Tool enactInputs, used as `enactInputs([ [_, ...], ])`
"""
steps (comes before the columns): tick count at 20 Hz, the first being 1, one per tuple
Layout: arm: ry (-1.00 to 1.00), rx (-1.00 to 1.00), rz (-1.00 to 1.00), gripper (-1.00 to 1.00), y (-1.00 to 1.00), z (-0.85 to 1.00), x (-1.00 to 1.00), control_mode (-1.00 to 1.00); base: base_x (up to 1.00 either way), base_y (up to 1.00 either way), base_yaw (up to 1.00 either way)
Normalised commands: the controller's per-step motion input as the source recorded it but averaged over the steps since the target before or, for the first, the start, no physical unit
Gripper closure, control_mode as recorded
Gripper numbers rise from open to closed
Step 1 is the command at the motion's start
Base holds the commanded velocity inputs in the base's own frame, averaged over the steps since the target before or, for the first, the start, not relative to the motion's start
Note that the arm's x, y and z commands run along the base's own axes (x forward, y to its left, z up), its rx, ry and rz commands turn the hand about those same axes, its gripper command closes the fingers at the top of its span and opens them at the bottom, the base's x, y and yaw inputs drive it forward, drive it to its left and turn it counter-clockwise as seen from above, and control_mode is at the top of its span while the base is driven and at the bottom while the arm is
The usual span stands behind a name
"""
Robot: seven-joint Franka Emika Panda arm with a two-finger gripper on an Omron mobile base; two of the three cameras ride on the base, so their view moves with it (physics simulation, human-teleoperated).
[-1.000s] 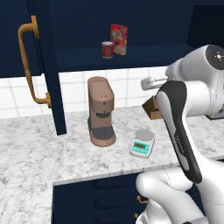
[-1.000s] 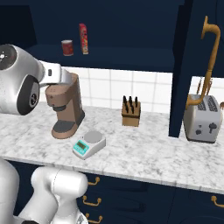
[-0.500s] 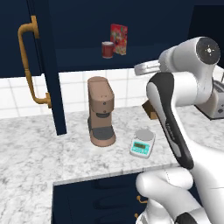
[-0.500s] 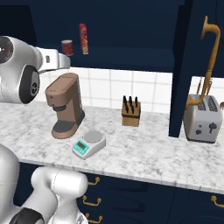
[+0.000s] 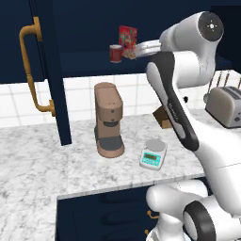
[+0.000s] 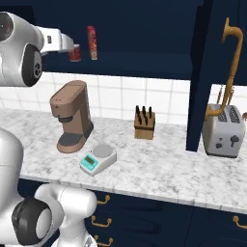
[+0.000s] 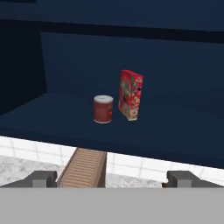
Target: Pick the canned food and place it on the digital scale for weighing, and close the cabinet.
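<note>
Hand view looks straight into the open cabinet [image 7: 131, 48]: the canned food [image 7: 103, 109] stands upright on the dark shelf, and just beside it, to its right in this view, stands a flat red printed box [image 7: 131, 94], upright and turned a little on its edge. The two look close but not touching. The gripper [image 7: 113, 178] hangs in front of the shelf and short of the can, its two dark fingertips [image 7: 41, 178] spread wide apart with nothing between them. Below the shelf edge, the ribbed brown top of the coffee machine [image 7: 85, 167] shows against white wall tiles.

From the left base view, the arm is raised to shelf height, its hand reaching toward the can [image 5: 115, 53] and the box [image 5: 128, 41]. A navy cabinet door [image 5: 44, 70] with a long curved brass handle [image 5: 33, 70] stands swung open at the left. On the marble desk [image 5: 42, 164] the brown coffee machine [image 5: 108, 120] stands upright, and the digital scale [image 5: 154, 153] sits just beside it, its round grey platter bare. A wooden knife block [image 6: 144, 123] stands near the tiled wall in the right base view, and a silver toaster [image 6: 221, 130] sits well apart at the far end, past the other open door [image 6: 205, 72].
</note>
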Motion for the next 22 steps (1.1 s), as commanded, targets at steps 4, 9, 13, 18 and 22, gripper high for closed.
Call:
enactInputs([
  [4,0.01,0.05,0.01,-1.0,0.1,0.28,0.48,-1.0,0.0,0.0,0.0],
  [9,0.03,0.0,0.0,-1.0,0.0,-0.04,0.72,-1.0,0.0,0.0,0.0],
  [13,0.01,-0.01,0.0,-1.0,0.3,-0.09,0.51,-1.0,0.0,0.0,0.0],
  [18,0.03,0.02,-0.02,-1.0,0.4,-0.04,0.64,-1.0,0.0,0.0,0.0],
  [22,0.02,0.01,0.0,-1.0,0.12,0.0,0.88,-1.0,0.0,0.0,0.0],
])
